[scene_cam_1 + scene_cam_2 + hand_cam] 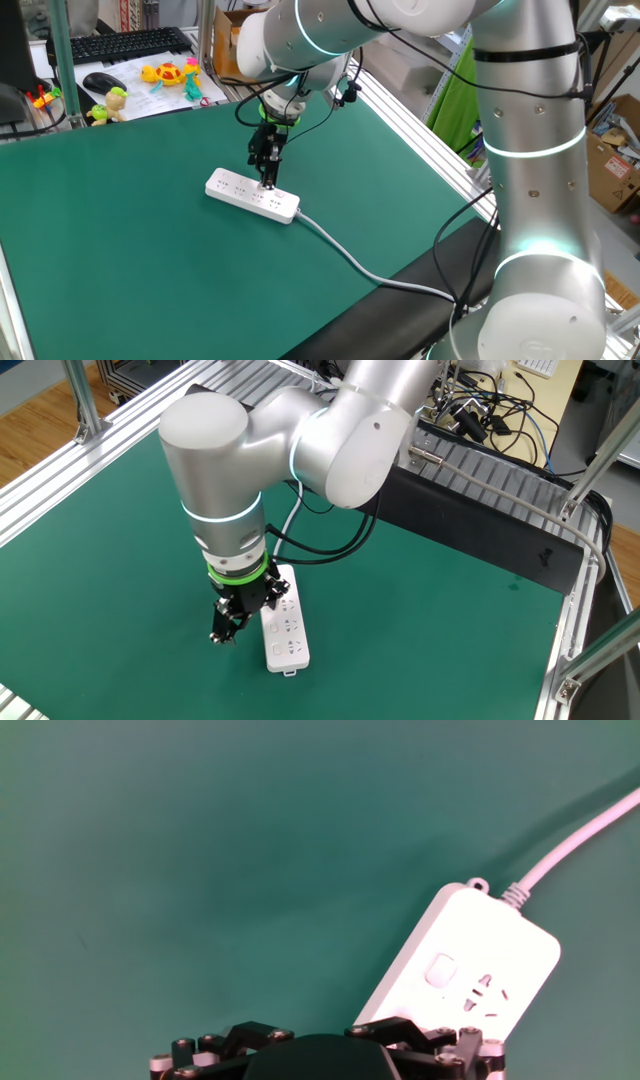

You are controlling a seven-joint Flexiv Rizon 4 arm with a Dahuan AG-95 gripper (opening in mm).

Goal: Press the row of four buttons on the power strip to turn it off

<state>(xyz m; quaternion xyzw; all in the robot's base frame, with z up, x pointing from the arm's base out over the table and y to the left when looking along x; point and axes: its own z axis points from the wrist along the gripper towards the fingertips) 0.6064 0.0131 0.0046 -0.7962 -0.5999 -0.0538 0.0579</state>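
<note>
The white power strip (252,195) lies flat on the green mat (120,250), and its thick white cable (360,262) runs off toward the table's near right edge. My black gripper (267,180) points down at the strip's cable half, with its tips close above or on it. In the other fixed view the gripper (245,622) is open: one finger (222,632) hangs over the mat beside the strip (285,630), the other is over the strip. The hand view shows the strip's cable end (470,965) with one rounded button (438,970). The other buttons are hidden or too small to make out.
Behind the mat's far left edge lie a black keyboard (120,45), a mouse (103,82) and small toys (172,75). An aluminium rail (420,130) borders the right side. Loose cables (490,410) lie beyond the rail in the other fixed view.
</note>
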